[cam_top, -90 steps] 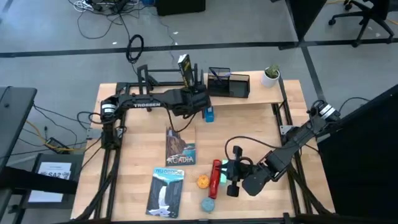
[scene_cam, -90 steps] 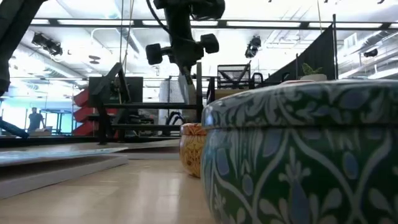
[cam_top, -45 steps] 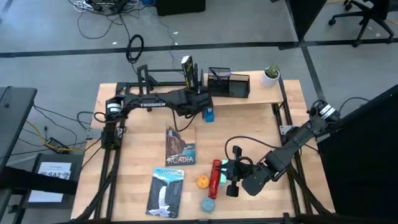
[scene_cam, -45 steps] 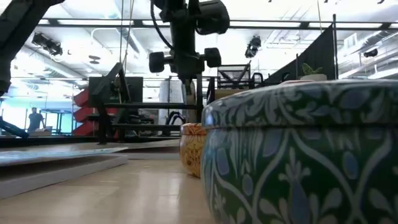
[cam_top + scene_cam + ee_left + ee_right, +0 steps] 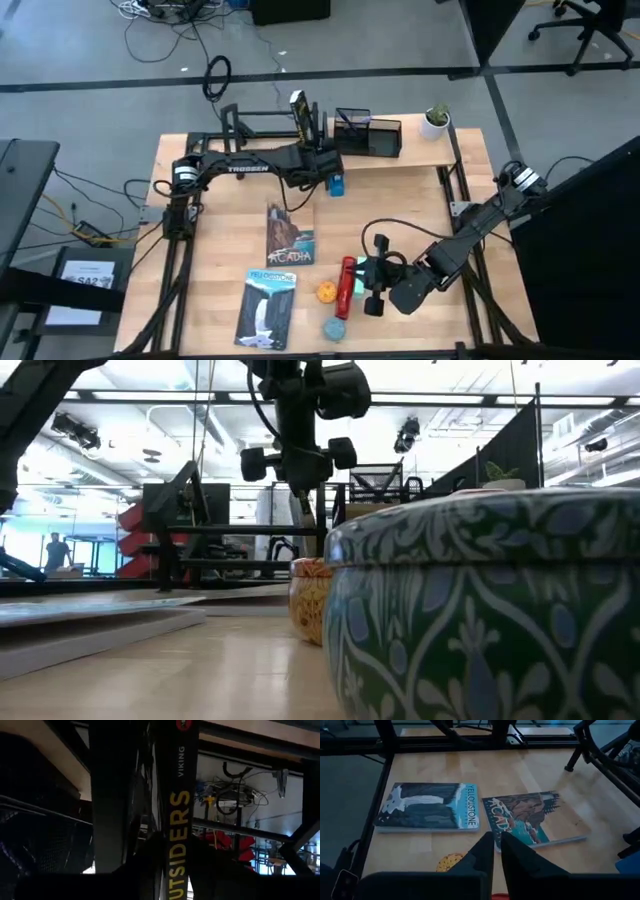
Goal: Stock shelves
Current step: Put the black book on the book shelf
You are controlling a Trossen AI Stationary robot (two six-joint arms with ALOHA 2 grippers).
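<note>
While the left gripper (image 5: 305, 128) holds a dark book (image 5: 297, 108) upright at the black rack (image 5: 262, 125) along the far edge of the surface (image 5: 400, 210), the high view suggests the step in hand is setting that book on a tier; done well, it wants the spine kept vertical, a slow lowering until the bottom edge seats, and release only once the book leans on something; the wooden plank shelf (image 5: 425, 153) stands beside the rack, carrying a black mesh organizer (image 5: 368, 133) and a small potted plant (image 5: 435, 120); the right gripper (image 5: 368, 283) waits low near a red object (image 5: 346, 285), an orange pot (image 5: 326, 292) and a patterned bowl (image 5: 335, 329); "TROSSEN" reads along the left arm, and two flat books lie marked "ACADIA" (image 5: 289, 236) and "YELLOWSTONE" (image 5: 267, 308).

From the low view the bowl (image 5: 480, 610) fills the foreground; the left gripper hangs beyond it, the rack (image 5: 220, 525) behind; whether the book has touched down I cannot tell.

Through the left wrist view the fingers are clamped on the book (image 5: 180, 815); its spine reads "VIKING" and "UTSIDERS", the start hidden.

By the right wrist view the fingers (image 5: 481, 854) sit close together, nearly touching, holding nothing; "YELLOWSTONE" (image 5: 430, 806) reads clearly, "ACADIA" (image 5: 535, 817) only in part.
</note>
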